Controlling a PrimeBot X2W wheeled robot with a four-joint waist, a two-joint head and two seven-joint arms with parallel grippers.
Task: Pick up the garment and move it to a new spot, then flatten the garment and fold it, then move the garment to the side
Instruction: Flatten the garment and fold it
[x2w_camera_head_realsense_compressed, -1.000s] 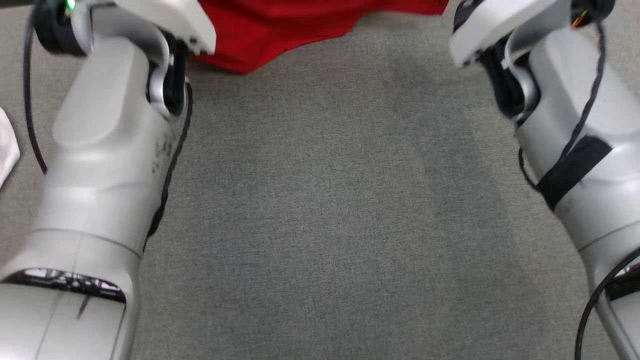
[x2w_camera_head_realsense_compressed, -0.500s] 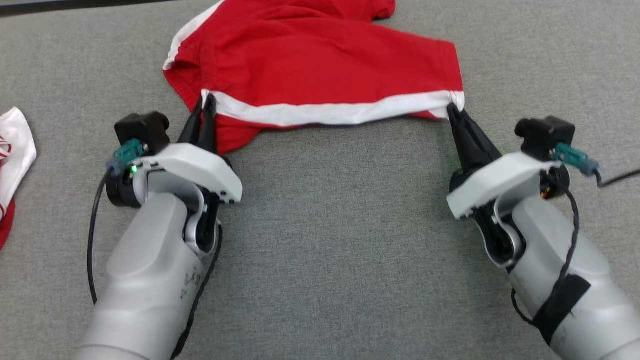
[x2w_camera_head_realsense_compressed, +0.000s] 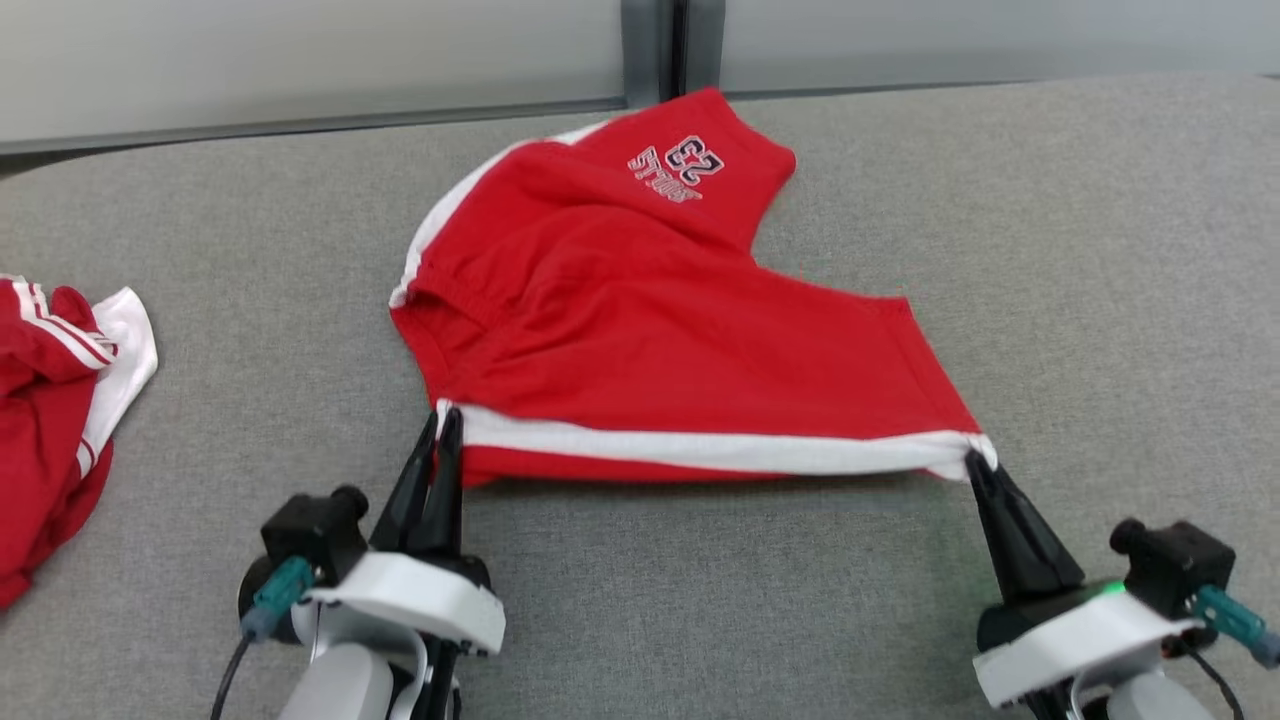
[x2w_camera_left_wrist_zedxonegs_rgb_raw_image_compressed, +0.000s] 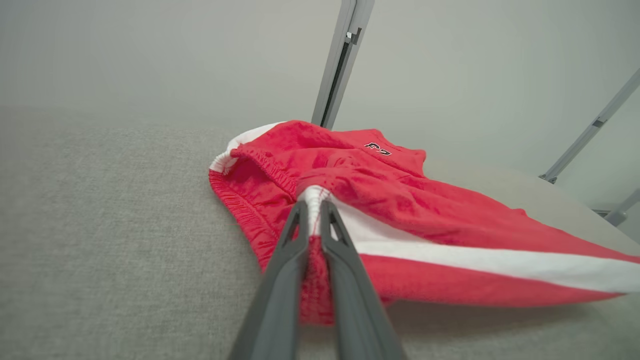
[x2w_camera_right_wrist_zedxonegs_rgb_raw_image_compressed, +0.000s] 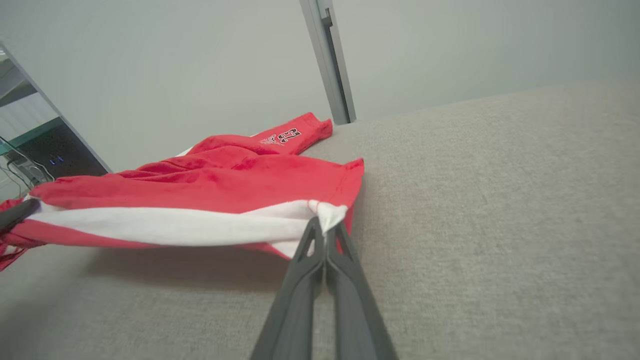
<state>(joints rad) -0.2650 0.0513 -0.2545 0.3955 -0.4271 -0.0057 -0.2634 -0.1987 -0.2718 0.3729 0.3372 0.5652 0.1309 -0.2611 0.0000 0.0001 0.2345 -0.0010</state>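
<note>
The garment (x2w_camera_head_realsense_compressed: 640, 320) is a pair of red shorts with a white side stripe and a printed logo, spread on the grey cloth table (x2w_camera_head_realsense_compressed: 1050, 250). Its near white-striped edge is stretched taut and lifted a little between my two grippers. My left gripper (x2w_camera_head_realsense_compressed: 445, 420) is shut on the garment's left near corner (x2w_camera_left_wrist_zedxonegs_rgb_raw_image_compressed: 312, 197). My right gripper (x2w_camera_head_realsense_compressed: 975, 462) is shut on the right near corner (x2w_camera_right_wrist_zedxonegs_rgb_raw_image_compressed: 325, 215). The far part of the garment (x2w_camera_right_wrist_zedxonegs_rgb_raw_image_compressed: 235, 170) rests on the table.
A second red and white cloth (x2w_camera_head_realsense_compressed: 60, 400) lies crumpled at the table's left edge. A pale wall with a metal post (x2w_camera_head_realsense_compressed: 650, 50) runs behind the table's far edge. Bare grey table surface lies to the right and in front of the garment.
The head camera has tilted up, bringing the whole garment and far wall into view. Both grippers keep their hold on the garment's near corners, which now sit nearer to the robot.
</note>
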